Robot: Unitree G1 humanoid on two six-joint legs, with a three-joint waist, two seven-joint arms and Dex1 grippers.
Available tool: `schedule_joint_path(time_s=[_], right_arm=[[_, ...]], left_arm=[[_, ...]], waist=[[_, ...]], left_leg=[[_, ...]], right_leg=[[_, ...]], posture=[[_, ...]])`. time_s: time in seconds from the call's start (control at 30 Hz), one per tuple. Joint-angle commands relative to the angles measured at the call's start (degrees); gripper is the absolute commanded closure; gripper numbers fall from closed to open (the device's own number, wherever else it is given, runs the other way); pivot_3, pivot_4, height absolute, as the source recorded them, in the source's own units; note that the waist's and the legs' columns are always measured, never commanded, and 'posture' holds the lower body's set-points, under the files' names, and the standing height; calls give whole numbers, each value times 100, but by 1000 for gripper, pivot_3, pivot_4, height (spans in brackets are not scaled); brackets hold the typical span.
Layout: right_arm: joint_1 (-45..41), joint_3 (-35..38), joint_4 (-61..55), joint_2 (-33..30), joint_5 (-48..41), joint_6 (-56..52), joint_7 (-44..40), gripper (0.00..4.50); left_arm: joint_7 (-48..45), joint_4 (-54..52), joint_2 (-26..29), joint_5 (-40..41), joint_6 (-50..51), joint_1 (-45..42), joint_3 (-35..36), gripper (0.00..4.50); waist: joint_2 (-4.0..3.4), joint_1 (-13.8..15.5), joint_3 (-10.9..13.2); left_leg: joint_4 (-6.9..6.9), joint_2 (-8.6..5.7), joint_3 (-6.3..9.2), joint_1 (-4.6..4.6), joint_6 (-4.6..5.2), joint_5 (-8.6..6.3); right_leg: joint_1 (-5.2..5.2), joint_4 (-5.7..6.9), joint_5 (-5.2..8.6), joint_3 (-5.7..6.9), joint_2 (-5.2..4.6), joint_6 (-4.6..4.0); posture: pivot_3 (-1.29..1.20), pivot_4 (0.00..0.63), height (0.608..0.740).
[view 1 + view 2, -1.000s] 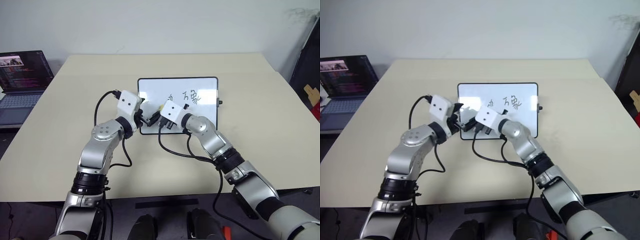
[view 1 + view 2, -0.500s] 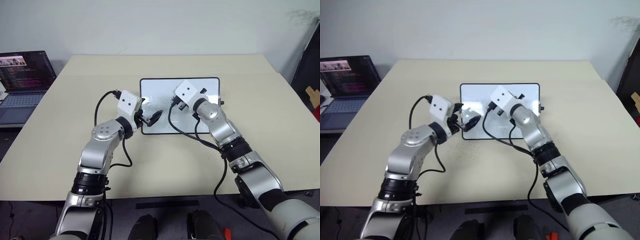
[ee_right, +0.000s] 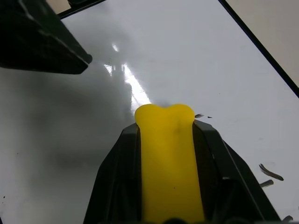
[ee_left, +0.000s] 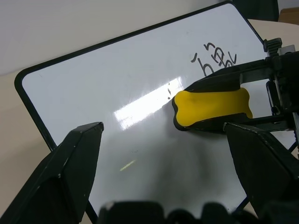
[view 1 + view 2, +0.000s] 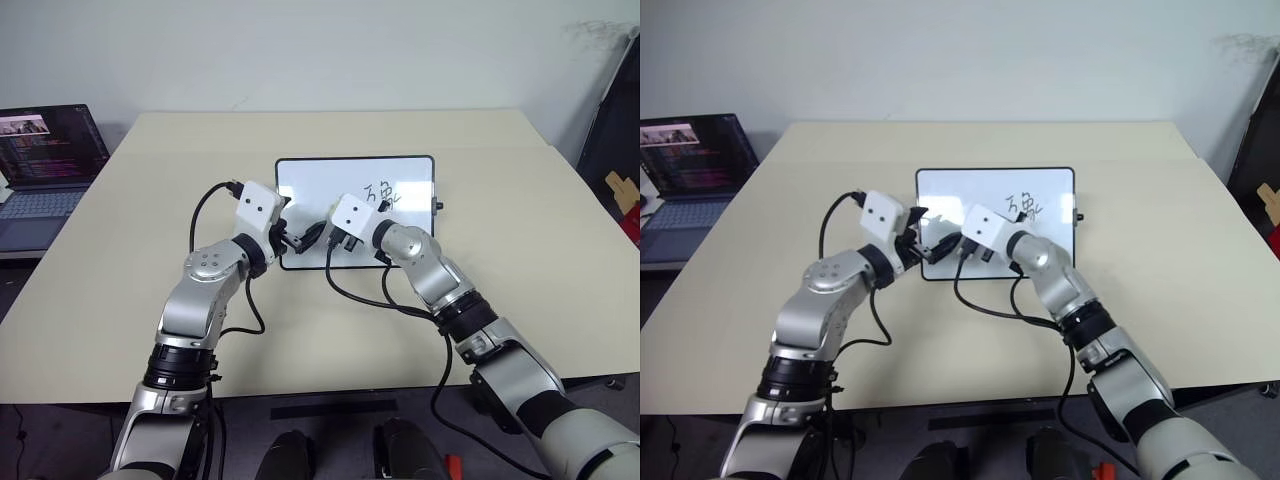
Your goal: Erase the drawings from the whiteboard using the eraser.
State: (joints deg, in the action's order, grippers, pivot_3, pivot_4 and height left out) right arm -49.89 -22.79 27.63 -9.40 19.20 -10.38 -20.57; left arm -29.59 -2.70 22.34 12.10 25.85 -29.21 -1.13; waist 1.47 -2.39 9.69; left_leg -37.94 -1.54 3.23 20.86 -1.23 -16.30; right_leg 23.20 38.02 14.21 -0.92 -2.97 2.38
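The whiteboard [image 5: 310,180] lies flat in the middle of the table. The drawings [image 5: 381,193] are a few black marks on its right half, also visible as the drawings [image 4: 212,58] in the left wrist view. My right gripper [image 5: 330,236] is shut on the yellow eraser [image 3: 168,158], whose end presses on the board's lower middle, left of the marks. My left gripper [image 5: 298,238] is open at the board's near left corner, with its fingers spread over the white surface. The eraser [image 4: 212,107] sits just ahead of them.
An open laptop [image 5: 45,160] stands at the table's far left edge. Dark equipment [image 5: 620,150] stands beyond the right side of the table. Bare tabletop surrounds the board on all sides.
The right gripper swept the eraser up and right across the board, then came back to the lower middle. The leftmost mark is gone. The left arm stayed still.
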Motion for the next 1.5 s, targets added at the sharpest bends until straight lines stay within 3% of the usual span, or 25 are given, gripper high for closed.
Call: schedule_joint_path(time_s=[0.03,0.3,0.53,0.77,0.93,1.1,1.2,1.5], right_arm=[[-196,253,223,-41,126,6,444,3356],[-337,303,429,-10,96,155,810,3356],[-146,219,278,33,-61,-1,351,3356],[-65,1166,-456,37,-870,-379,293,3356],[561,1744,-1890,-143,-1588,-1256,-164,3356],[1597,2104,-3461,-610,-2170,-2114,-610,3356],[2287,2250,-4286,-851,-2387,-2462,-686,3356],[3654,2234,-5392,-936,-2480,-2763,-357,3356]], left_arm=[[-19,-236,14,5,-43,-37,18,0],[7,-266,-4,13,-23,-18,18,0],[17,-281,-19,22,-11,-6,10,0],[-23,-175,-44,72,-7,-112,24,0],[-64,14,-66,70,-79,-253,13,0],[-152,237,-170,39,-198,-470,-70,0],[-243,350,-175,25,-258,-536,-95,0],[-487,587,-152,2,-366,-665,-134,0]], waist=[[0,7,0],[-1,46,2],[-1,45,2],[0,61,12],[-1,74,15],[0,92,14],[-1,87,15],[1,63,16]], left_leg=[[0,0,0,0,0,0],[2,-1,2,4,0,0],[3,0,1,4,0,0],[5,0,3,8,1,-1],[4,0,18,42,1,-2],[1,-4,20,125,-5,1],[3,-4,13,128,-3,-2],[-3,-5,4,114,2,-4]], right_leg=[[0,0,0,0,0,0],[2,-5,0,1,-1,0],[2,-6,1,2,-1,0],[3,-9,1,3,-1,0],[18,-33,2,9,-5,2],[91,-34,3,9,-10,5],[96,-40,4,10,-10,7],[88,-29,5,7,-5,10]], posture=[[0,150,740],[0,150,740],[0,150,740],[0,150,740],[0,150,740],[0,150,740],[0,150,740],[0,150,740]])
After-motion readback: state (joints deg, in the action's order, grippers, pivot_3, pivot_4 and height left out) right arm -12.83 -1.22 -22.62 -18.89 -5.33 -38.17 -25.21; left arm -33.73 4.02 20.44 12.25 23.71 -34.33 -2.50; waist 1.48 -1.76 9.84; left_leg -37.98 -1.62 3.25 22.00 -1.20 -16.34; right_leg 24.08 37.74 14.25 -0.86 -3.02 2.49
